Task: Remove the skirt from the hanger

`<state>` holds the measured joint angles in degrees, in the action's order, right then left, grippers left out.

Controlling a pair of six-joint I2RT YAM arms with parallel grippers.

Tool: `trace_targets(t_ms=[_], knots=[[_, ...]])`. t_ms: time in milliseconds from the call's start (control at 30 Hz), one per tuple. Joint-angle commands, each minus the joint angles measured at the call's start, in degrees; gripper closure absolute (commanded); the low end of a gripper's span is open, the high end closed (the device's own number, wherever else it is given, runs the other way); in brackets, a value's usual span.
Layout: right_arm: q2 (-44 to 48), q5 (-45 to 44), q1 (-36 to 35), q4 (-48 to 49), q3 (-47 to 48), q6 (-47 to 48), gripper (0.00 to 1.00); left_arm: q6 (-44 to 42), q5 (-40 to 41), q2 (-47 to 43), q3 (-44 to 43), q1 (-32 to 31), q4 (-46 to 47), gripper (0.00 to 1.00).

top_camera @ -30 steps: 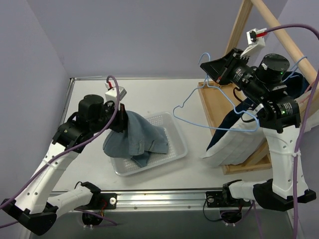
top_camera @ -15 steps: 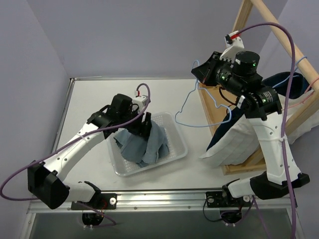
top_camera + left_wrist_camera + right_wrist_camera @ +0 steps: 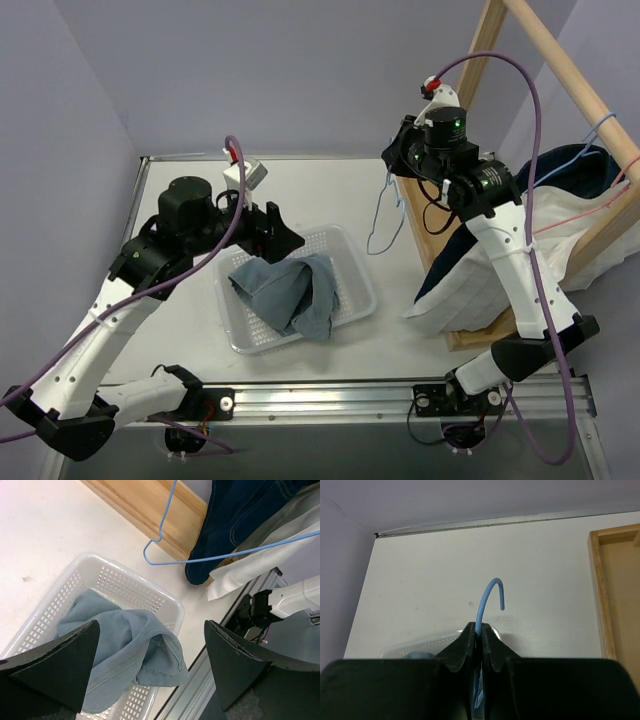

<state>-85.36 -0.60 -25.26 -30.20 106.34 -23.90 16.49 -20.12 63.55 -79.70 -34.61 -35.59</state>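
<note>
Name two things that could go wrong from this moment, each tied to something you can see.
1. The skirt seems to lap over the basket rim in one spot; it could slide out.
2. The hanger dangles from the right fingers in a thin pinch beside the wooden rack; it could twist loose or snag there.

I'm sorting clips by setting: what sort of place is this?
Likely a robotics lab bench, not a home: left arm and right arm bolted at the edge of a white table, bare purple walls, a wooden rack beside a basket.
</note>
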Motion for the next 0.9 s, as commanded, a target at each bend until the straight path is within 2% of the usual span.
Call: trace_targets(t_ms=[0, 100, 233, 500, 767, 867], knots=[[-0.7, -4.7, -0.7, 2.8, -0.7, 0.4, 1.00, 0.0, 2.7, 0.1, -3.0, -0.4, -2.1, 0.06], [-1.6, -6.7, -0.9, 2.3, -1.0, 0.5, 1.00, -0.7, 5.1, -1.1, -3.8, -0.5, -1.2, 0.06], [-3.9, -11.3, -1.5, -0.2, 1.5, 0.3, 1.00, -1.4, -0.1, 0.1, -8.2, -1.7, 0.4, 0.06], [-9.9, -21.4, -4.0, -4.4, 4.3, -1.2, 1.00, -0.4, -2.0, 9.2, -26.6, -5.7, -3.8, 0.06], [-12.0, -26.2, -6.9, -5.6, 4.9, -1.1, 1.00, 0.2, -1.7, 13.4, -32.0, -7.6, -4.8, 0.03], [-13.1, -28.7, -8.5, -6.6, 6.6, -1.1, 1.00, -0.7, 0.9, 14.6, -32.1, -9.1, -6.0, 0.02]])
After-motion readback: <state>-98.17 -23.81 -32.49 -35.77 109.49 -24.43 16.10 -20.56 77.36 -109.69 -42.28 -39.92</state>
